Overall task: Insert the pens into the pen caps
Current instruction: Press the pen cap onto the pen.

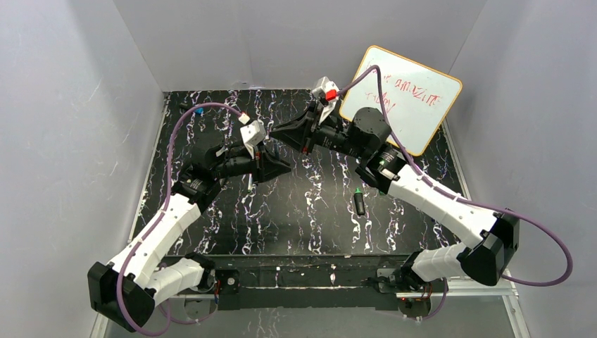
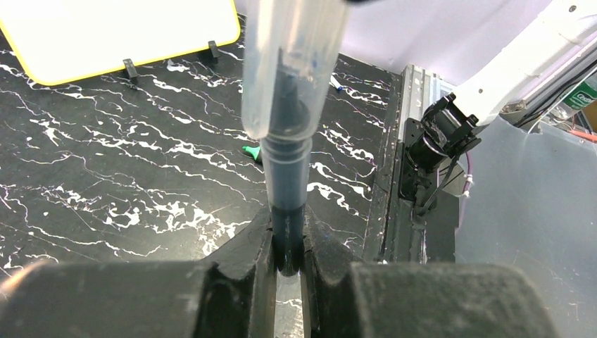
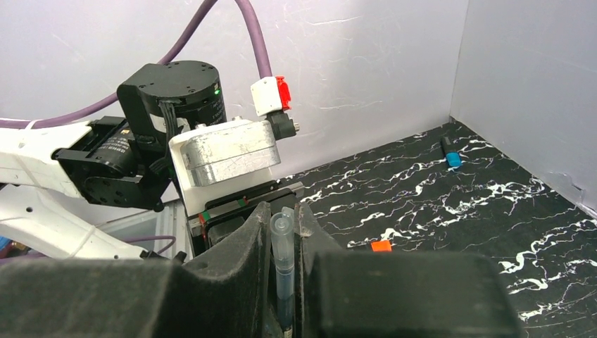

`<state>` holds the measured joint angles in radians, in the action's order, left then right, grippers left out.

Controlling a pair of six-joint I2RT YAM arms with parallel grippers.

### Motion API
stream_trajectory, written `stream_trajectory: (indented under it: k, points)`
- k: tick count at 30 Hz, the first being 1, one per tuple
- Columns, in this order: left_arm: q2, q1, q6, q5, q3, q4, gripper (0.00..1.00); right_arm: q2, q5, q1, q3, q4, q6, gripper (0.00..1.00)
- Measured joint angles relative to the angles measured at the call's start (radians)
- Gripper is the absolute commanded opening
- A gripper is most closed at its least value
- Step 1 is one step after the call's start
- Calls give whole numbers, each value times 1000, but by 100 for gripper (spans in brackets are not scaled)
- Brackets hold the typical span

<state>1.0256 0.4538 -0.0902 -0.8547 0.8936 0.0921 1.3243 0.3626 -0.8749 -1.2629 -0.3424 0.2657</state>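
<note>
Our left claw (image 2: pixel 287 246) is clamping the slim dark pen (image 2: pixel 287 184), right claw (image 3: pixel 283 215) the clear tubular cap (image 3: pixel 284 262); we are seating them, straight push next.

Whiteboard (image 1: pixel 415 105): red handwriting, one word looks like "amazing", rest illegible. Green sticker (image 2: pixel 583 95) and motor label (image 3: pixel 112 149): print too small to read.

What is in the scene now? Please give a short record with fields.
left end effector: shut on the dark pen
right end effector: shut on the clear cap
pen and cap: the cap sits over the pen's upper part
lying on table: green-tipped marker; orange cap; blue-tipped piece
far right: whiteboard
</note>
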Motion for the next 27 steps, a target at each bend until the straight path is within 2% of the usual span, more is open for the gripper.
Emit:
stream_trajectory:
  k: [15, 27]
  points:
    - [10, -7, 37, 10, 5, -47, 0, 74, 68, 16, -170, 184, -12, 1]
    - [10, -6, 58, 21, 5, -103, 0, 74, 68, 23, -178, 237, -29, 1]
